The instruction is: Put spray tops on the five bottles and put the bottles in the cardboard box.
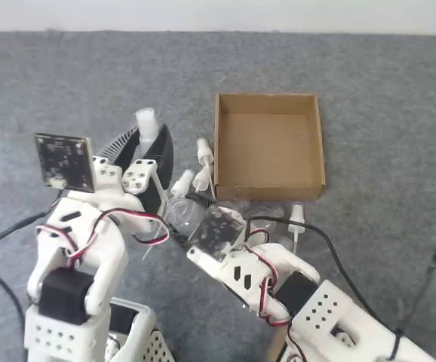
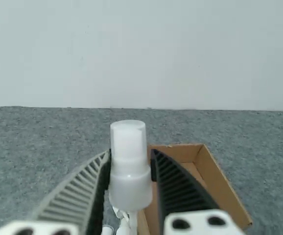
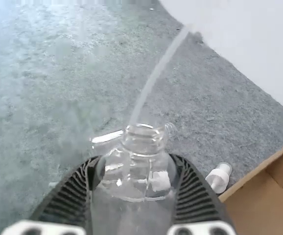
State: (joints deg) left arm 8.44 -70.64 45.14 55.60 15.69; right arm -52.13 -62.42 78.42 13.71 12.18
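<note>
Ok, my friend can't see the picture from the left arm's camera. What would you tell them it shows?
Two black ribbed fingers pinch a white spray top, held upright. Behind it an open cardboard box sits on grey carpet, with a plain pale wall beyond.

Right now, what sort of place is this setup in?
Likely a robotics test bench: a small wired left arm and right arm stand on a grey carpeted table against a bare white wall, with a cardboard box set out.
</note>
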